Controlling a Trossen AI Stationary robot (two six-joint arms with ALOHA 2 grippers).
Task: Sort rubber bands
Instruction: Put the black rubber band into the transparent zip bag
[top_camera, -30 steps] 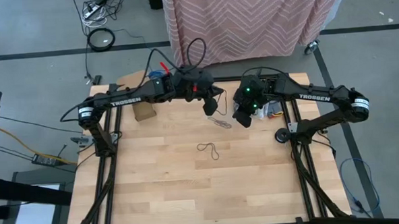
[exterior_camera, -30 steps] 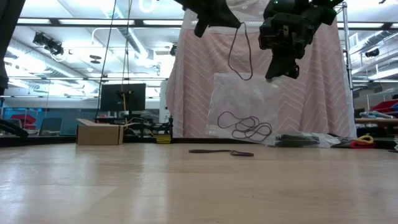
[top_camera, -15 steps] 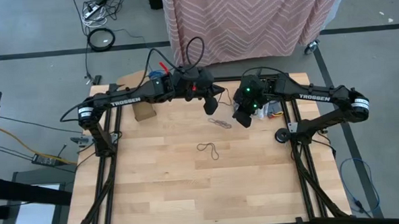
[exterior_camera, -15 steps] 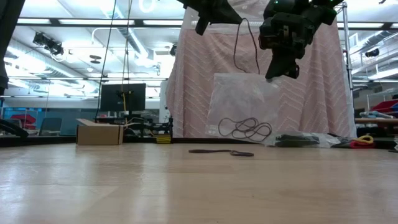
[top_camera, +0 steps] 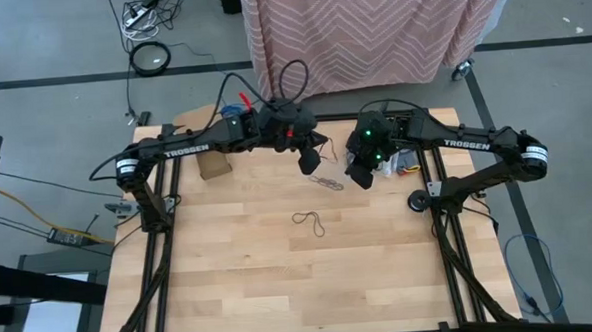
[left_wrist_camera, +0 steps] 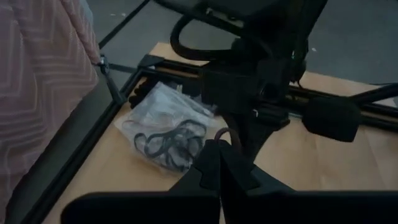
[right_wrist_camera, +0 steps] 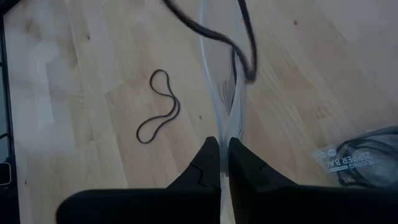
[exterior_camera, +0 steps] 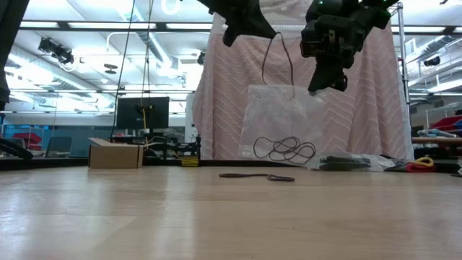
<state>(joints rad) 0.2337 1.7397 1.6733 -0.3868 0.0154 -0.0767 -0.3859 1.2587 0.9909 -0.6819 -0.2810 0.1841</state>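
Note:
My left gripper (exterior_camera: 249,25) is shut on a large black rubber band (exterior_camera: 278,61) that hangs as a loop above the table's far middle. My right gripper (exterior_camera: 325,79) is shut on a clear plastic bag (exterior_camera: 278,119) with several black bands (exterior_camera: 285,150) at its bottom. Another bag shows in the left wrist view (left_wrist_camera: 165,130). The hanging loop's lower end is level with the bag's top edge. One black band (top_camera: 310,222) lies on the table's middle, and it also shows in the right wrist view (right_wrist_camera: 158,115). The paler bands farther back are those in the held bag. My left gripper pinches the black band's top (left_wrist_camera: 222,135) between its two shut fingers, from above. The band hangs below as a slack loop, clear of the table. My right gripper pinches the bag's top edge (right_wrist_camera: 231,124) near one corner (exterior_camera: 317,88) between its two fingers, which point down. The bag hangs below them; whether its lower end touches the table I cannot tell.
A small cardboard box (top_camera: 214,167) stands at the far left. More bags with bands (top_camera: 406,161) lie at the far right, one a zipper bag (right_wrist_camera: 354,155). A pink patterned cloth (top_camera: 370,33) hangs behind the far edge. The table's near half is bare wood.
My left gripper has sunk slightly with the black band, whose hanging loop has swung sideways over the bag's top edge. My right gripper and the bag have kept still.

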